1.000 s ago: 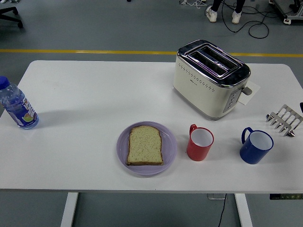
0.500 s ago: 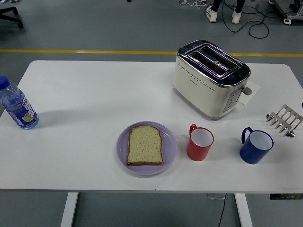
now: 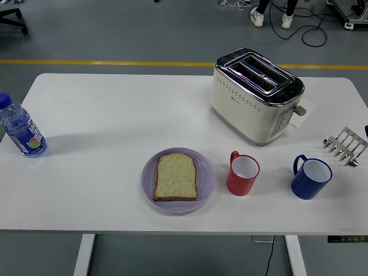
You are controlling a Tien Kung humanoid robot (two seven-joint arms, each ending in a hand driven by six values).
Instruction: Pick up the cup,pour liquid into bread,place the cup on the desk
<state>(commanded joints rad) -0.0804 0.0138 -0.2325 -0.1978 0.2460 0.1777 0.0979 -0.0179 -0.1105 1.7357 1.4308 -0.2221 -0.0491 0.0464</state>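
Note:
A slice of bread (image 3: 176, 176) lies flat on a lilac plate (image 3: 149, 183) near the table's front edge. Just right of the plate stands a red cup (image 3: 242, 173), upright, its handle turned to the back left. Farther right stands a blue cup (image 3: 311, 177), also upright, handle to the left. Neither of my hands shows over the table. A tiny dark sliver at the right edge (image 3: 366, 131) is too small to identify.
A cream toaster (image 3: 255, 95) stands at the back right with a paper slip beside it. A metal toast rack (image 3: 345, 145) sits near the right edge. A water bottle (image 3: 20, 129) stands at the far left. A person's feet (image 3: 270, 18) show on the floor beyond.

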